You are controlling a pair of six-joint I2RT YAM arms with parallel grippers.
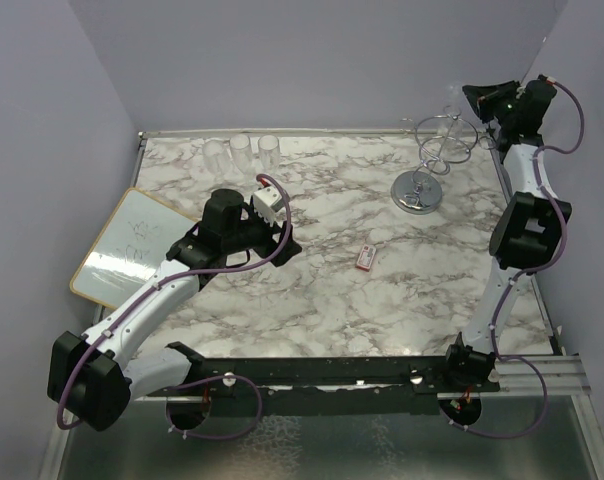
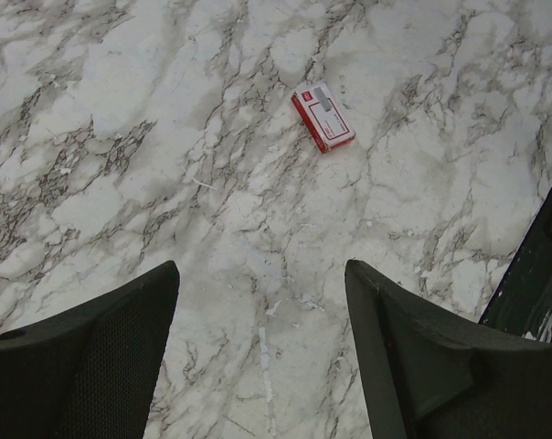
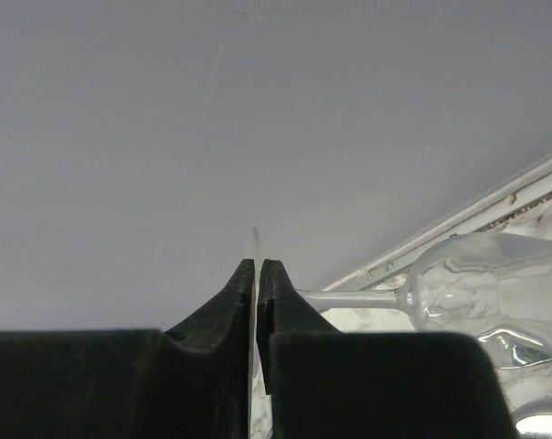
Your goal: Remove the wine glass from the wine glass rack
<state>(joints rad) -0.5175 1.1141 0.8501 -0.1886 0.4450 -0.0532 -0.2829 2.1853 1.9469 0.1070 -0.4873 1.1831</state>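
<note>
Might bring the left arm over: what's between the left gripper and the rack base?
Top view shows only bare marble between the left gripper and the rack base; the small red-and-white box sits off that line, nearer the arms.

Box [image 1: 365, 258] before wine glass rack [image 1: 419, 192]

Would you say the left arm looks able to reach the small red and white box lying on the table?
Probably yes. The left gripper hangs open above the table, and the red and white box lies flat just ahead of it, with nothing between them.
</note>
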